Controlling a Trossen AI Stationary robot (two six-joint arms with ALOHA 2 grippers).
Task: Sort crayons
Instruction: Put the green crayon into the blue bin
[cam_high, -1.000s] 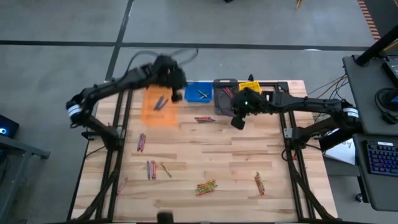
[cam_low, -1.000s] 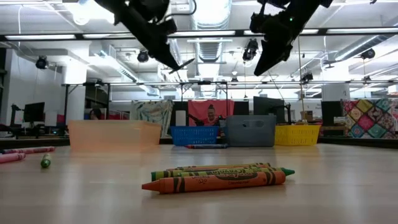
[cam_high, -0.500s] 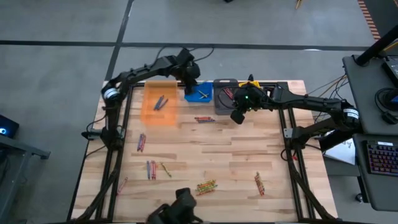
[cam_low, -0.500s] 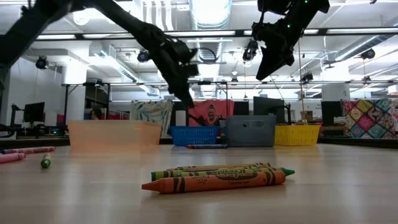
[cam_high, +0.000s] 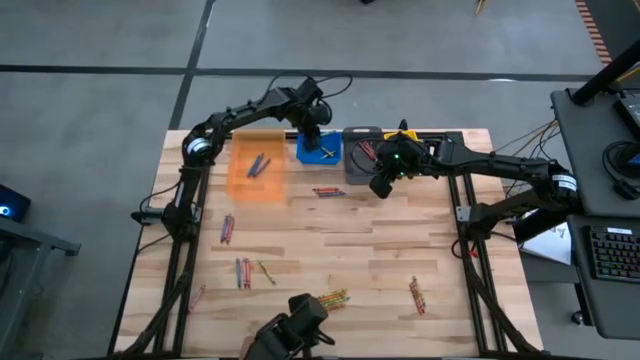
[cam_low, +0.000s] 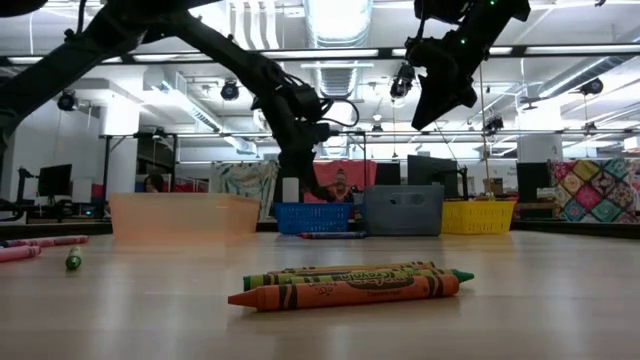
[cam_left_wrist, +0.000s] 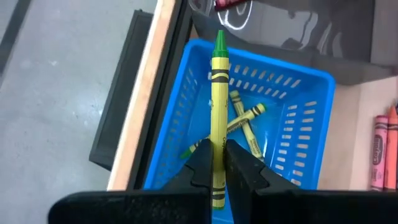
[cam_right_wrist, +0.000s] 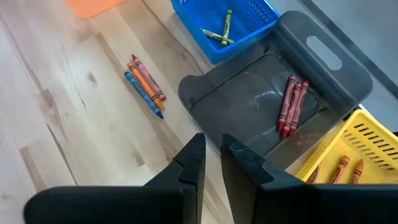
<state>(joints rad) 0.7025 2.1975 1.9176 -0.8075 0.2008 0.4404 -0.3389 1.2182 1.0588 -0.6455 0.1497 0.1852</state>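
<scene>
My left gripper (cam_left_wrist: 219, 155) hangs over the blue bin (cam_left_wrist: 305, 93) at the table's far edge, shut on a green-yellow crayon (cam_left_wrist: 217, 93). A few green-yellow crayons (cam_left_wrist: 244, 121) lie on the bin's floor. My right gripper (cam_right_wrist: 212, 152) hovers above the near wall of the grey bin (cam_right_wrist: 249, 87); its fingers stand slightly apart with nothing between them. From above, the left gripper (cam_high: 314, 130) is over the blue bin (cam_high: 322, 152) and the right gripper (cam_high: 380, 186) is a little to its right. Loose crayons (cam_high: 328, 191) lie on the wood. My left gripper pinches the crayon's back half (cam_left_wrist: 217, 163) between its two fingers. The crayon lies along the fingers and sticks out past their tips, pointed end (cam_left_wrist: 220, 38) forward. The gripper slants down from the table's left side. The crayon is lifted clear above the blue bin.
An orange bin (cam_high: 257, 165) with blue crayons stands left of the blue one. Red crayons (cam_right_wrist: 292, 102) lie in the grey bin, and a yellow bin (cam_right_wrist: 357, 146) is at the far right. More crayon groups (cam_high: 332, 298) (cam_high: 243, 272) (cam_high: 415, 295) (cam_high: 228, 228) lie nearer on the table.
My left gripper has swung from above the orange bin's far edge toward the table's right and come down over the blue bin, tipping more steeply downward, still shut on the green-yellow crayon. Most of the move came early, and it has slowed since.
</scene>
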